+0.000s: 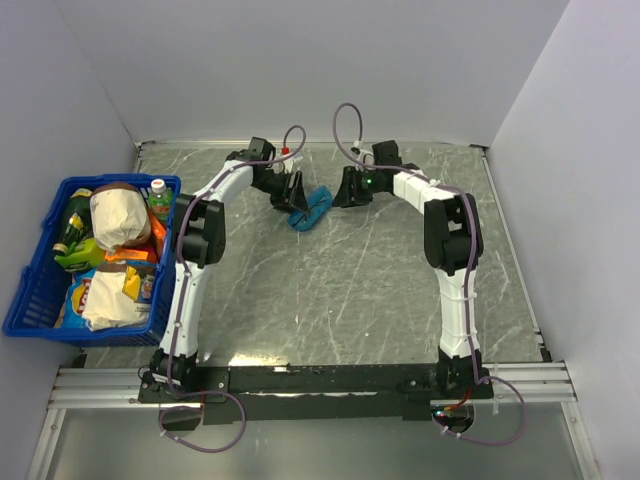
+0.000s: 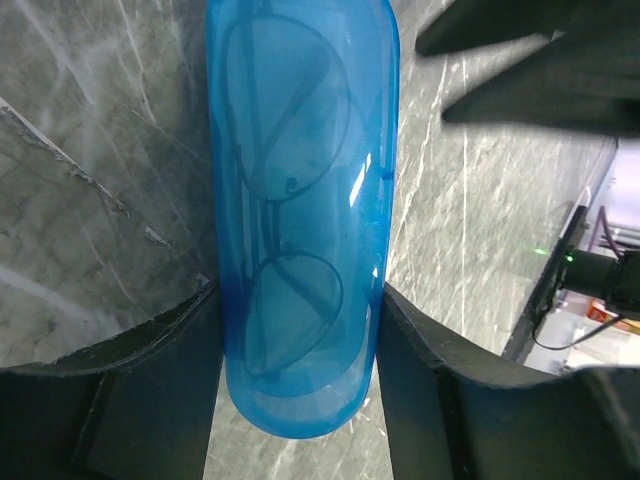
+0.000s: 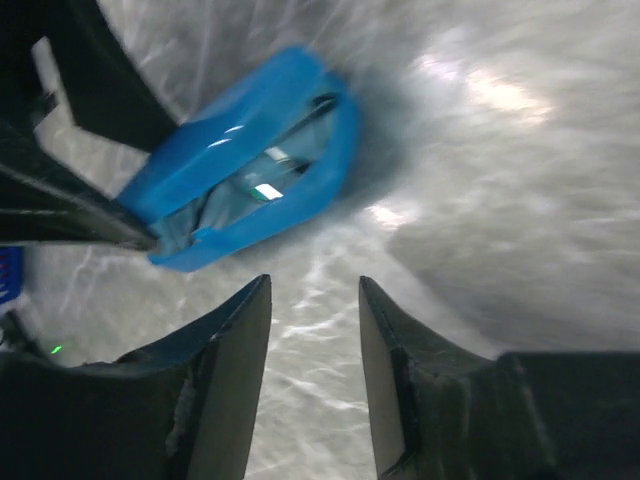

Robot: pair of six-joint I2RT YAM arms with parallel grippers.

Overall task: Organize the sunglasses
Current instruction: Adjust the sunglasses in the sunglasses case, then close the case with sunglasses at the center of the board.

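The sunglasses (image 2: pixel 285 190), a thin black wire pair, lie inside the blue translucent case (image 2: pixel 300 380) and show through its lid. The case (image 1: pixel 310 208) rests on the marble table at the back centre. My left gripper (image 2: pixel 300 290) is shut on the case's near end, one finger pressed on each long side. My right gripper (image 3: pixel 315 285) stands open just off the case's other end, with only table between its fingers. In the right wrist view the case (image 3: pixel 250 160) sits up and to the left of the fingertips, apart from them.
A blue basket (image 1: pixel 32 275) packed with groceries stands at the table's left edge. Grey walls close in the back and both sides. Both arms reach to the back centre, and their wrists stand close either side of the case.
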